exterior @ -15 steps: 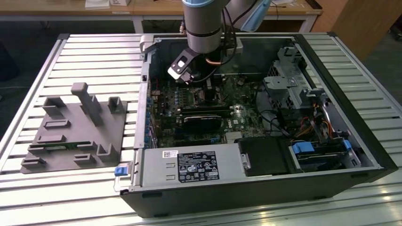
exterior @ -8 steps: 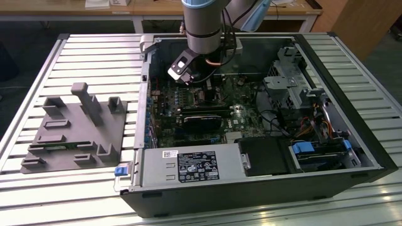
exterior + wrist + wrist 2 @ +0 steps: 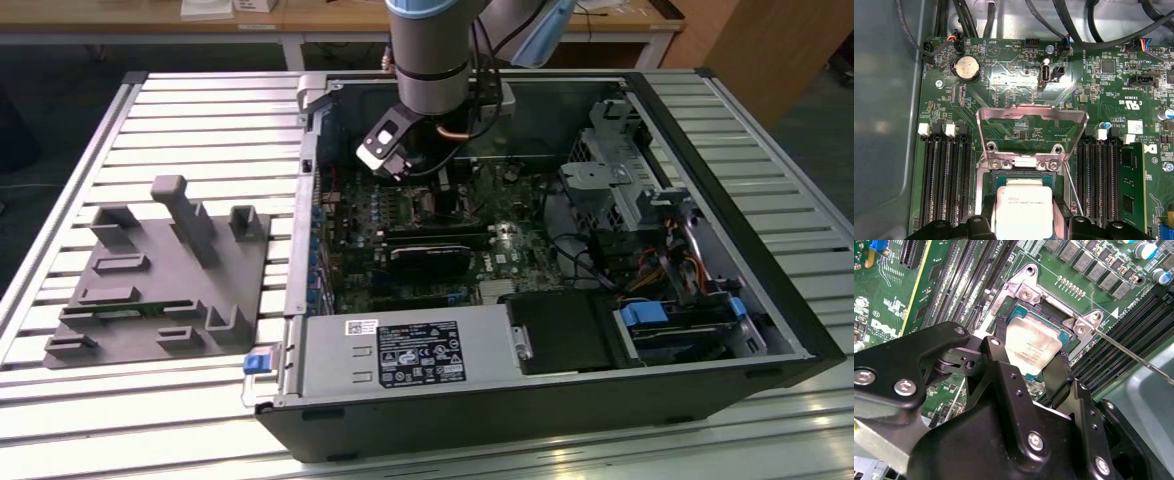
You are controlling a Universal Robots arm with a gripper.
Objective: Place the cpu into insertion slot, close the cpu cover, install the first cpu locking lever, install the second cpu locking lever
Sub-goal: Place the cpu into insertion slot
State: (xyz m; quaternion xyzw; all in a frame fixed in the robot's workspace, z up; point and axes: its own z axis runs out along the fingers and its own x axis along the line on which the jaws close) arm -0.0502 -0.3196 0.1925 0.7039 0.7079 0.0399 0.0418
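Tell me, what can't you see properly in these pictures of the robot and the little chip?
1. The cpu: in the second wrist view the hand covers its near part, so whether it sits fully in the insertion slot is unclear.
2. In the first wrist view, the picture's edge cuts the cpu off.
3. The thin lever: it runs off the second wrist view's edge.

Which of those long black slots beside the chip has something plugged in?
The outermost one, holding the green memory stick; every other slot flanking the cpu stands empty.
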